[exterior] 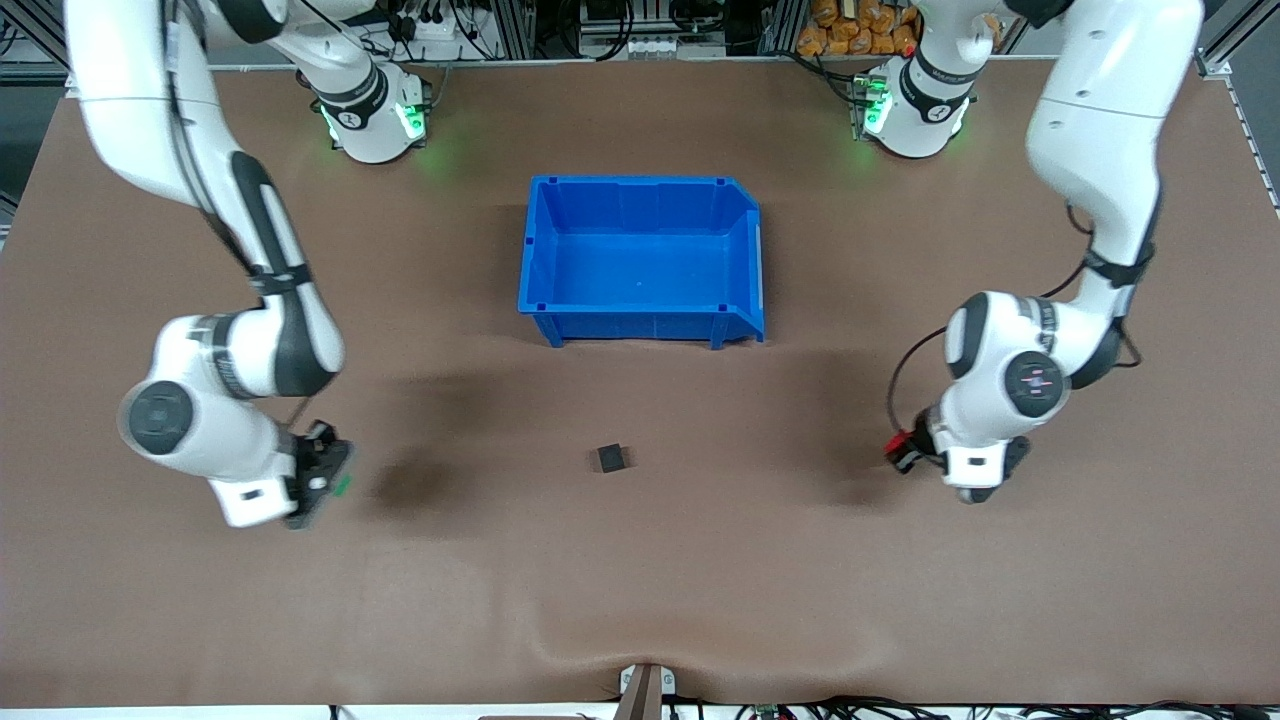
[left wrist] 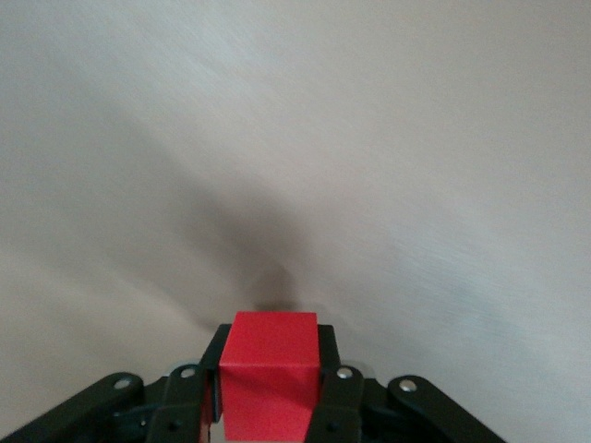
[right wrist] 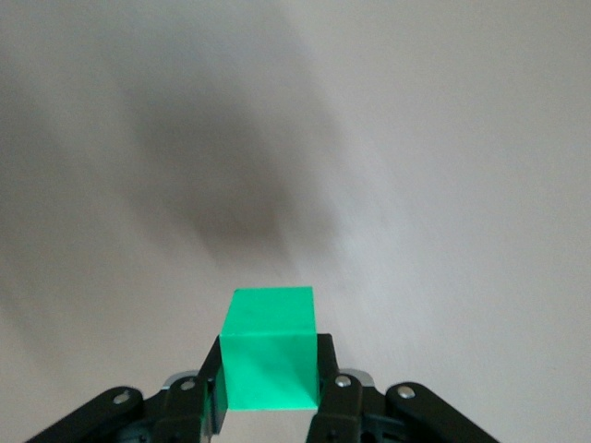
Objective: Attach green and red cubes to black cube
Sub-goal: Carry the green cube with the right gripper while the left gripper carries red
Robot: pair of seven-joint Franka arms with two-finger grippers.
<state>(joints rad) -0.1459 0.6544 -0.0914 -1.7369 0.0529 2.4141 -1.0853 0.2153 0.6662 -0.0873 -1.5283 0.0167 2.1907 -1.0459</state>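
Note:
The black cube (exterior: 611,458) sits alone on the brown table, nearer to the front camera than the blue bin. My left gripper (exterior: 903,452) is shut on the red cube (exterior: 896,446), low over the table toward the left arm's end. In the left wrist view the red cube (left wrist: 270,378) sits between the black fingers (left wrist: 334,388). My right gripper (exterior: 330,478) is shut on the green cube (exterior: 342,487), low over the table toward the right arm's end. In the right wrist view the green cube (right wrist: 271,355) sits between the fingers (right wrist: 325,374).
An empty blue bin (exterior: 640,325) stands mid-table, nearer the robots' bases than the black cube. A small mount (exterior: 645,685) sits at the table's front edge. Brown table surface lies between each gripper and the black cube.

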